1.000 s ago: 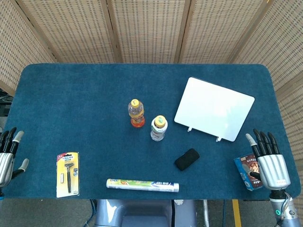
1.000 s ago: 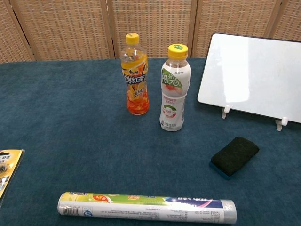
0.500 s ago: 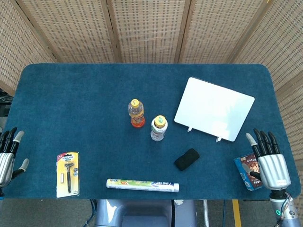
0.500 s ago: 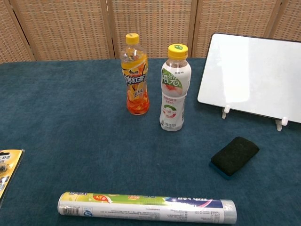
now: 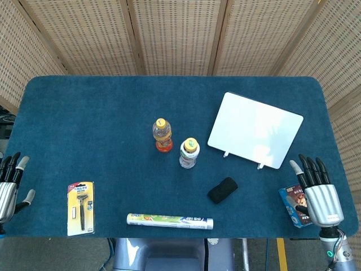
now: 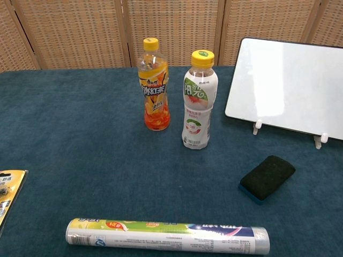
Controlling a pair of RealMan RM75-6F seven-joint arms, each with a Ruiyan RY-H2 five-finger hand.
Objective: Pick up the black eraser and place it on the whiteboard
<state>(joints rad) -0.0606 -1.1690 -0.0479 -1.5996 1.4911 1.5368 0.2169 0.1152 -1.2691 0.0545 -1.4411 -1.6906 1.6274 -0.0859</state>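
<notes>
Near the front edge of the desk, right of centre, lies the black eraser, flat on the blue cloth, untouched. Nothing holds it. Whiteboard sits further back toward the right edge, propped on two small white feet, surface bare. Eraser is near the board's front edge but apart from it, no contact.

Right robot hand hovers at the front-right corner of the desk, fingers straight and spread, grasping nothing; it partly covers a small snack box. It is well apart from the eraser. Left robot hand sits at the front-left corner, fingers also extended, released, nothing in it. Chest view shows neither hand.

Other stuff: orange drink bottle and white-label bottle upright near desk centre, just beside each other; a long wrapped roll along the front edge; a carded razor pack front-left.

Progress: basically zero. Pick not started, place not started. Left to do, by my read: reach the right robot hand across to the eraser, close on it, lift, carry back-right, set it on the whiteboard. Right hand looks the closer one for the job.
</notes>
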